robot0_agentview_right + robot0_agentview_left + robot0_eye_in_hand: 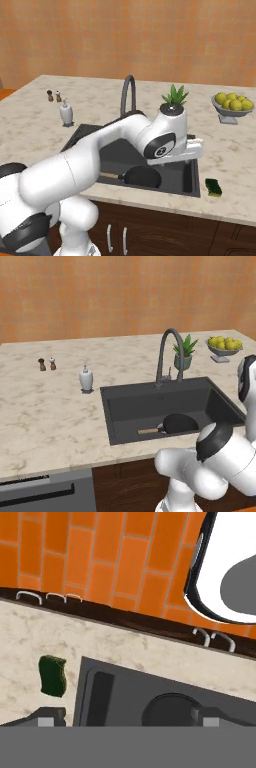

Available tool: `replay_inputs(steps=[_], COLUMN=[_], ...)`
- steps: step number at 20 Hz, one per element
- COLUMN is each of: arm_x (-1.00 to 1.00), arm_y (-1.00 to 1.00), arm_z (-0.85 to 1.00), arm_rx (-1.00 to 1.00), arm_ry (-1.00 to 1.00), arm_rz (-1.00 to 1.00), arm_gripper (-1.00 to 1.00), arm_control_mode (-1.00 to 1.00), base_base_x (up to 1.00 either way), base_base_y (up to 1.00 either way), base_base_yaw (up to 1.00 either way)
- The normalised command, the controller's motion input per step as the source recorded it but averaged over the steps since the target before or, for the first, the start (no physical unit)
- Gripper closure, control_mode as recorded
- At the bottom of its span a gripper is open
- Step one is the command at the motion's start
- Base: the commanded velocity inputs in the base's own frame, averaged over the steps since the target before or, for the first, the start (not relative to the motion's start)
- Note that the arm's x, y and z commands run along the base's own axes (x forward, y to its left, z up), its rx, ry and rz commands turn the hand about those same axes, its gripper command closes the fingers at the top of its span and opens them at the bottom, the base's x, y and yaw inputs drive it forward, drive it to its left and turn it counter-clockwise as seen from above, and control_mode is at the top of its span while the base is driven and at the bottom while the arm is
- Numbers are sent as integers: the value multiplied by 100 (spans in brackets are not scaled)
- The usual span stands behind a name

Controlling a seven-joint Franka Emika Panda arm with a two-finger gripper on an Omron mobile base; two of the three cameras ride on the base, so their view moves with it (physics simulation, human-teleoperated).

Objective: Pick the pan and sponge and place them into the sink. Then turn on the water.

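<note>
Small round black frying pan [178,423] with wooden handle lies inside the large rectangular dark-grey sink basin [150,403]. Dark green sponge [214,187] rests on the marble counter [45,411] just beside the sink's edge. Jaws spread wide, holding nothing.

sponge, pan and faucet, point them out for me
sponge [214,187], right base view, middle of its green top
pan [180,423], left base view, its black bowl in the sink
faucet [165,351], left base view, upright part of the gooseneck

We note a beige marbled counter [45,411] with a sink [125,416] sunk near its front edge. A soap dispenser [86,379] and two shakers [47,363] stand left of it. A potted plant [184,353] and fruit bowl [223,348] sit toward the back right corner; a green sponge [214,187] lies at the front edge.
</note>
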Motion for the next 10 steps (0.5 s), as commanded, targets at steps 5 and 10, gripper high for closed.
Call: replay_inputs(steps=[5, 10], arm_x=[4, 8], arm_y=[-28, -33], arm_z=[-40, -36], arm_rx=[0, 0], arm_ry=[0, 0], arm_rz=[-6, 0], arm_gripper=[-100, -100], arm_control_mode=[-100, -100], base_base_x=[0, 0], base_base_y=[0, 0], base_base_yaw=[0, 0])
